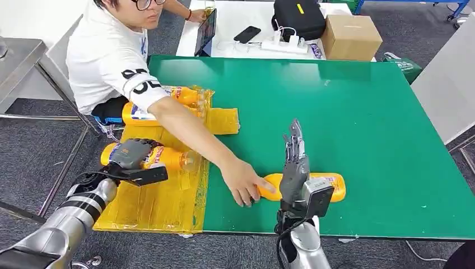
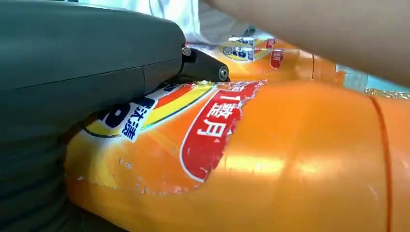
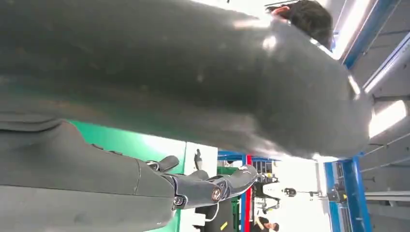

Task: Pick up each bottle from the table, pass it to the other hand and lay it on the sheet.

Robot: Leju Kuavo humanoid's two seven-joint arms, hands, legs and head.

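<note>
My left hand (image 1: pixel 131 154) grips an orange bottle (image 1: pixel 175 160) that lies crosswise over the yellow sheet (image 1: pixel 157 207) at the table's left. In the left wrist view the same bottle (image 2: pixel 290 159) shows its red and yellow label under my left hand (image 2: pixel 87 58). Two more orange bottles (image 1: pixel 187 95) (image 1: pixel 137 115) lie at the sheet's far end. Another orange bottle (image 1: pixel 331 188) lies on the green table (image 1: pixel 364 123) near the front edge, with a person's hand (image 1: pixel 243 182) on its neck end. My right hand (image 1: pixel 294 165) stands over that bottle, fingers (image 3: pixel 212 186) straight and apart, holding nothing.
The person sits at the table's far left, one arm stretched across the sheet between my two hands. Behind the green table, a white table holds a cardboard box (image 1: pixel 351 36), a black bag (image 1: pixel 298 17), a phone (image 1: pixel 247 34) and a tablet (image 1: pixel 206 29).
</note>
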